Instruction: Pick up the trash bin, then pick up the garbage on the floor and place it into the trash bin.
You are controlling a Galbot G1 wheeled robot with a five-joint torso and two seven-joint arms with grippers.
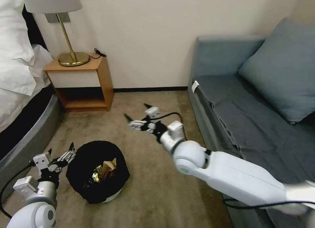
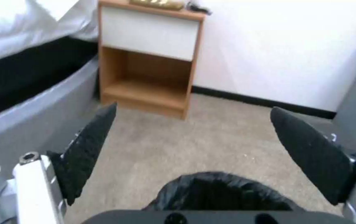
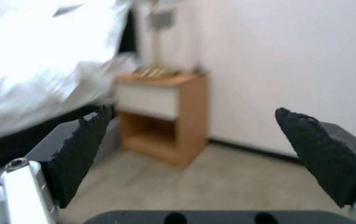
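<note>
Trash bin: a small round trash bin (image 1: 98, 175) lined with a glossy black bag stands on the beige carpet; this is the landmark for everything below. A pale base shows under its near edge.
Garbage: tan paper and a shiny scrap of garbage (image 1: 105, 170) lie inside the bin. The carpet around the bin looks bare of litter.
Left gripper: the left gripper (image 1: 60, 155) sits just beside the bin's left rim, close to touching it, fingers spread wide and empty. In the left wrist view the black liner (image 2: 219, 193) lies low between the two dark fingers (image 2: 89, 149).
Left arm pose: bent low at the bin's near left, wrist angled up toward the rim.
Right gripper: the right gripper (image 1: 139, 118) hangs in the air beyond the bin and to its right, fingers spread wide, holding nothing.
Right arm pose: stretched forward from the sofa (image 1: 249, 100) side, forearm running past the bin's right.
Room: a wooden nightstand (image 1: 82, 83) with a brass lamp stands beyond the bin against the wall; a bed (image 1: 19, 90) lies to the bin's left.
Risk: the bin is wider than the gripper, so a grasp would likely catch only the rim. The slick liner could slip or pull loose, and a one-sided lift could tip the bin and spill its contents.
</note>
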